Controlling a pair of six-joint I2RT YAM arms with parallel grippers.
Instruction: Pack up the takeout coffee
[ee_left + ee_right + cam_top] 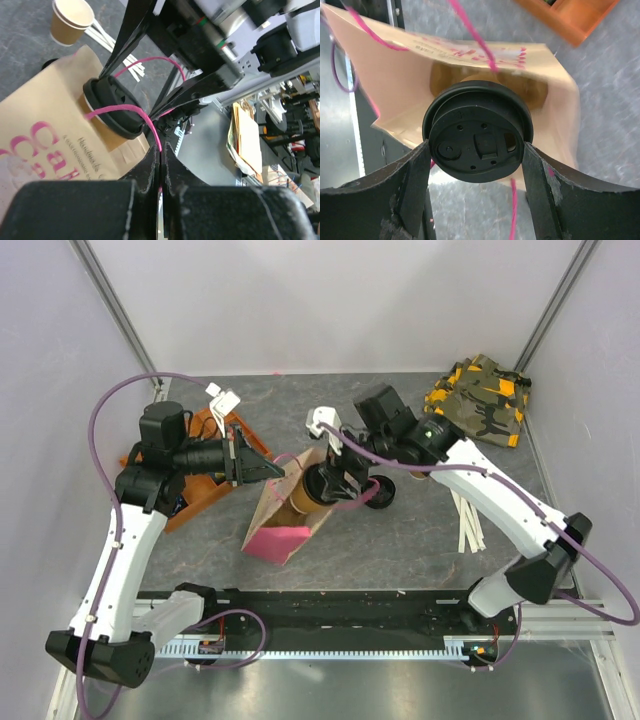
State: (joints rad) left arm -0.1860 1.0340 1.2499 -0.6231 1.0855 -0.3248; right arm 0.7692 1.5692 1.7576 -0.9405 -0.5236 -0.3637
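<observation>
Black-lidded takeout coffee (477, 145), body partly in bag (395, 85)

The top external camera is looking down on the table (400, 540) from above its near edge. The 2 wrist cameras are facing inward, close up; all 3 views are sharing the takeout coffee (303, 498) at the paper bag (272, 522).

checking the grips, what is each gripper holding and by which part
Left gripper pinches the pink bag handle; right gripper grips the takeout coffee by the sides of its black lid.
</observation>
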